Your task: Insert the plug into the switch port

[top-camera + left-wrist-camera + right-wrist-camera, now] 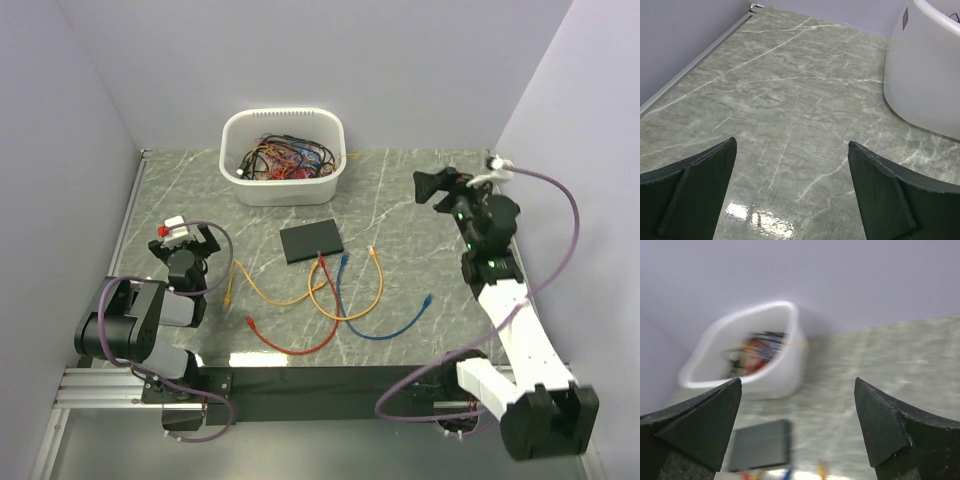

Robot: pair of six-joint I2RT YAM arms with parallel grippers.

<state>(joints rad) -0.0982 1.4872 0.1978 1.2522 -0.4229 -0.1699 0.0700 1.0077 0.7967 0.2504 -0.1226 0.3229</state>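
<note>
The black switch box (311, 241) lies flat in the middle of the desk (420, 260). Its ports are too small to see from above, and they are blurry in the right wrist view.

Three cable ends point at the near side of the box. The red plug (320, 259) is right at that side, but I cannot tell if it touches. The blue plug (344, 259) is just beside it. The orange plug (372, 250) is a little more to the right.

The red cable (290, 349) and the blue cable (395, 329) curl back toward the near edge of the desk. A yellow cable (258, 287) lies to their left.

A white tub (283, 190) full of wires sits at the far edge, behind the box.

The left claw (791, 150) is spread wide over bare desk near the left edge and holds nothing. The right claw (797, 382) is spread wide too. It is near the far right corner, faces the tub and the box, and holds nothing.
</note>
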